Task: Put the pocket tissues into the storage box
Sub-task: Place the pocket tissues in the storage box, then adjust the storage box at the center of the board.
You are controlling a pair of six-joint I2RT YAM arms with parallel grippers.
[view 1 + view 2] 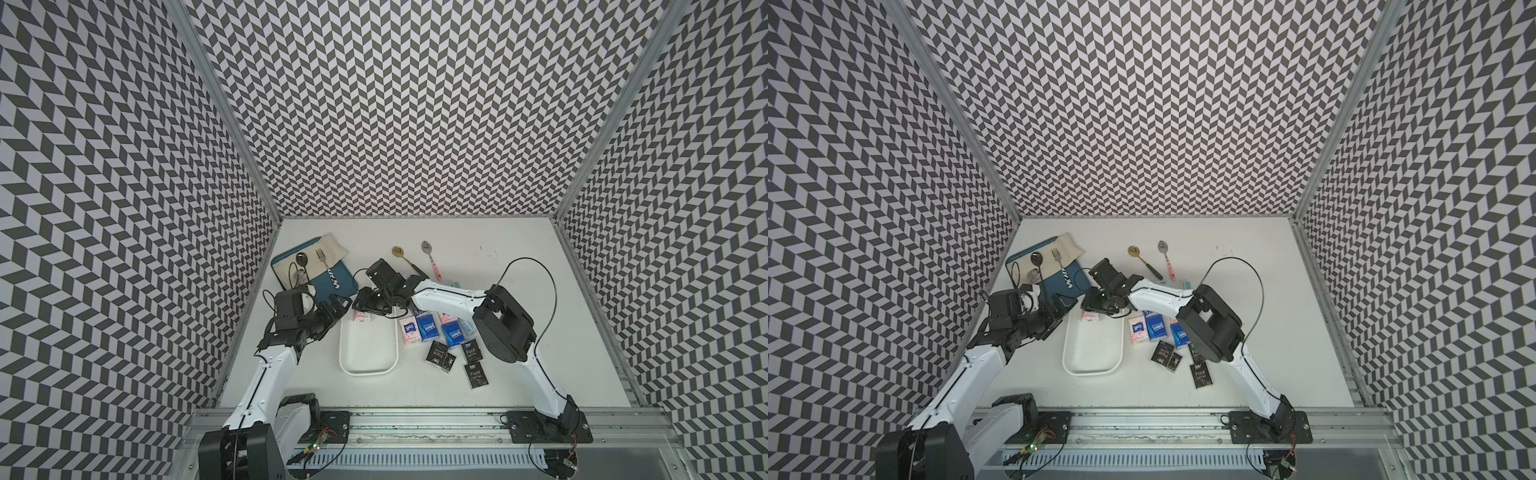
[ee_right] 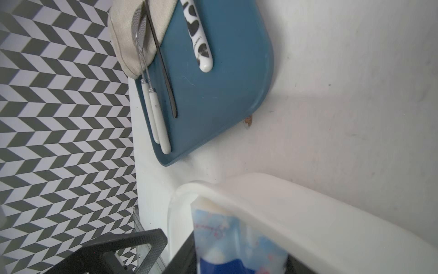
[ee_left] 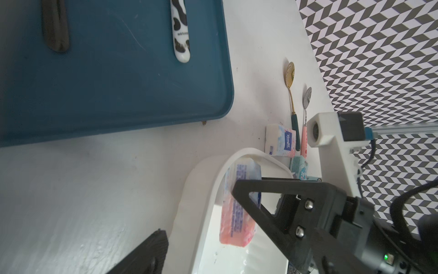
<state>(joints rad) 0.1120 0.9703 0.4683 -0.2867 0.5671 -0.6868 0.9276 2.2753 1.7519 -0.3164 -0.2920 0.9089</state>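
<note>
The white storage box (image 1: pixel 368 371) (image 1: pixel 1092 372) lies mid-table. My right gripper (image 1: pixel 365 309) (image 1: pixel 1094 305) hangs over its far end, opening around a white-pink packet of pocket tissues (image 2: pixel 237 237) (image 3: pixel 237 213) that stands on edge inside the box rim (image 2: pixel 308 208). My left gripper (image 1: pixel 337 306) (image 1: pixel 1065 303) is open and holds nothing beside the box's far left corner; one finger (image 3: pixel 147 256) shows over the table. Several more packets lie right of the box: blue (image 1: pixel 427 328), white-pink (image 1: pixel 408 330) and black "Face" ones (image 1: pixel 471 352). The right arm hides part of this group.
A teal-blue tray (image 1: pixel 332 291) with a beige cloth and cutlery sits at the far left, close to both grippers. A gold spoon (image 1: pixel 398 251) and a pink-handled spoon (image 1: pixel 428 248) lie behind the right arm. Patterned walls enclose the table on three sides.
</note>
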